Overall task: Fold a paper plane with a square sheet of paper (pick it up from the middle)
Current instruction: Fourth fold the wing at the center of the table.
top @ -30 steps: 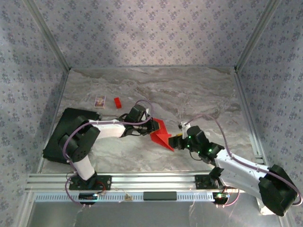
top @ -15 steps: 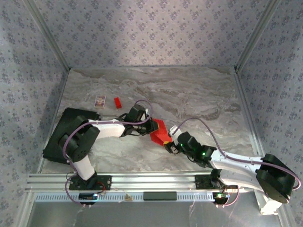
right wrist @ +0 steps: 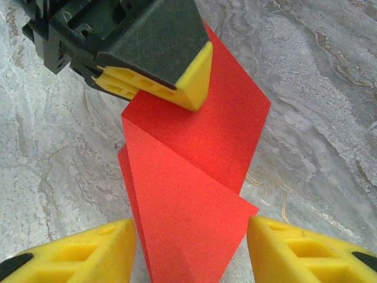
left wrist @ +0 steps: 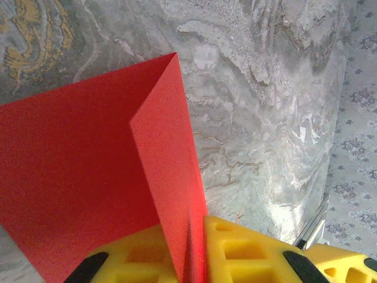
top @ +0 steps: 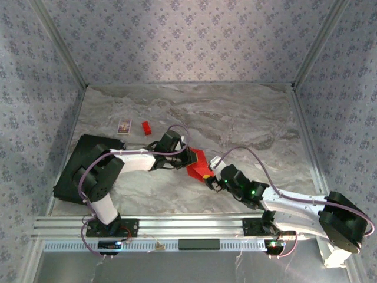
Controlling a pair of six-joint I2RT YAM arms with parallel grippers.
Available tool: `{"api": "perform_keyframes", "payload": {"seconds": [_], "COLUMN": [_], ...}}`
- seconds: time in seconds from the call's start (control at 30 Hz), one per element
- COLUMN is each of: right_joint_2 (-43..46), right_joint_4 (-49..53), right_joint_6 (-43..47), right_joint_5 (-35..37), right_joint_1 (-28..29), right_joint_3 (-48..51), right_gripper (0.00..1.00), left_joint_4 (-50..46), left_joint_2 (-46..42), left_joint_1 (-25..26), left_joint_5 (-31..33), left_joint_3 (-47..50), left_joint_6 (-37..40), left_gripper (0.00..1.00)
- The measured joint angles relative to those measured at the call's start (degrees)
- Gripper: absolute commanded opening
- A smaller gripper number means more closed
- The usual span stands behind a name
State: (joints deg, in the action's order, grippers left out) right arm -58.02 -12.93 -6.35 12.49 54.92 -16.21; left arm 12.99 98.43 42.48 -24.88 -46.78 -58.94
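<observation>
At the far left of the top view a black mat [top: 73, 171] lies on the counter [top: 247, 118], and the elbow of my left arm [top: 138, 160] overlaps it in the picture. Above it, in the upper left of the counter, sits a small patterned card [top: 124, 125] with a tiny red block [top: 146, 128] just beside it on the right; both are well apart from the paper [top: 199, 166]. My left arm reaches right toward the middle of the frame, where my left pincer [top: 191, 158] is clamped narrow on the paper's upper left edge. In the left wrist view the yellow pads [left wrist: 235, 250] at the bottom edge pinch the red sheet [left wrist: 82, 194]. One broad flap spreads to the left, and a second flap rises along a sharp crease to a corner at upper centre, with marbled counter behind. Just right of and below the paper in the top view, my right pincer [top: 212, 180] meets it from the lower right, with my right arm [top: 294, 203] trailing off to the lower right corner. In the right wrist view my left pincer's dark body and yellow pads [right wrist: 182, 82] grip the paper [right wrist: 194, 177] at upper left. The folded layers run down the middle of the frame, crossed by a diagonal crease. My right pincer [right wrist: 191, 253] stands wide around the lower end, with one finger [right wrist: 76, 253] at lower left just beside the paper's edge and the other at lower right. I cannot tell whether either finger touches it.
</observation>
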Motion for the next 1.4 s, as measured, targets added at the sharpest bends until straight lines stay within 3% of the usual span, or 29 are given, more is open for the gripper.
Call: {"api": "perform_keyframes", "payload": {"seconds": [1.4], "right_joint_2": [-5.68], "right_joint_4": [-4.83], "right_joint_6": [3.85], "right_joint_5": [2.82], "right_joint_1": [3.52], "right_joint_3": [2.47], "right_gripper": [0.51], "left_joint_4": [-0.39], "left_joint_2": [-0.09], "left_joint_1": [0.0], "left_joint_5": [0.0], "left_joint_3": [0.11], "left_joint_6": [-0.02], "left_gripper": [0.15]}}
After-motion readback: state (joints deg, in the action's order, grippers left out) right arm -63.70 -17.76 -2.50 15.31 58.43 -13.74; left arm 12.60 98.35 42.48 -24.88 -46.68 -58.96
